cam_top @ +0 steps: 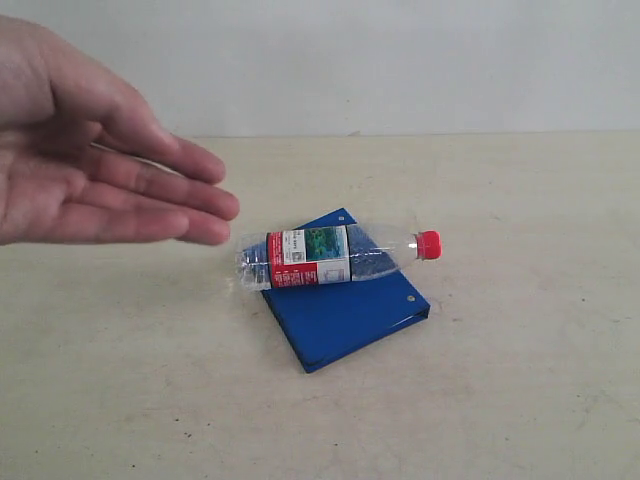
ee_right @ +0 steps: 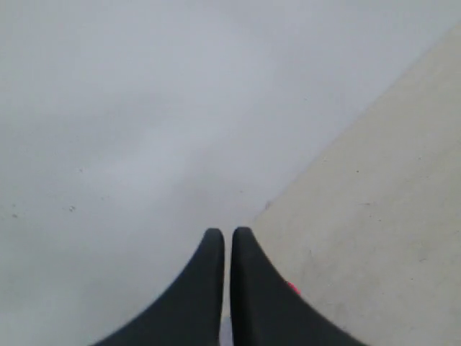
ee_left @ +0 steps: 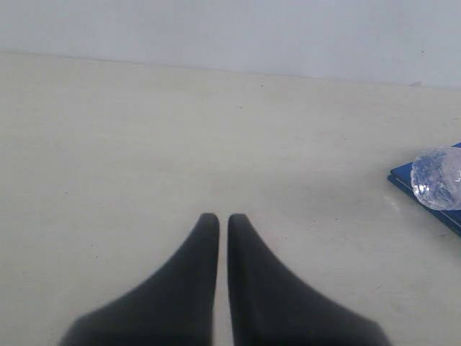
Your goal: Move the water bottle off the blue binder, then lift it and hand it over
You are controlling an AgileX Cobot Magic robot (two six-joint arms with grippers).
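Observation:
The water bottle (cam_top: 330,257) lies on its side across the blue binder (cam_top: 345,310) in the middle of the table, red cap (cam_top: 428,244) pointing right and past the binder's edge. In the left wrist view the bottle's clear base (ee_left: 438,179) rests on a corner of the binder (ee_left: 403,180), far off to the side of my left gripper (ee_left: 218,219), which is shut and empty. My right gripper (ee_right: 227,233) is also shut and empty; a sliver of red (ee_right: 293,290) peeks from behind one finger. Neither gripper shows in the exterior view.
A person's open hand (cam_top: 100,170) reaches in from the left of the exterior view, fingertips just left of the bottle's base. A pale wall (cam_top: 400,60) stands behind the beige table (cam_top: 500,400).

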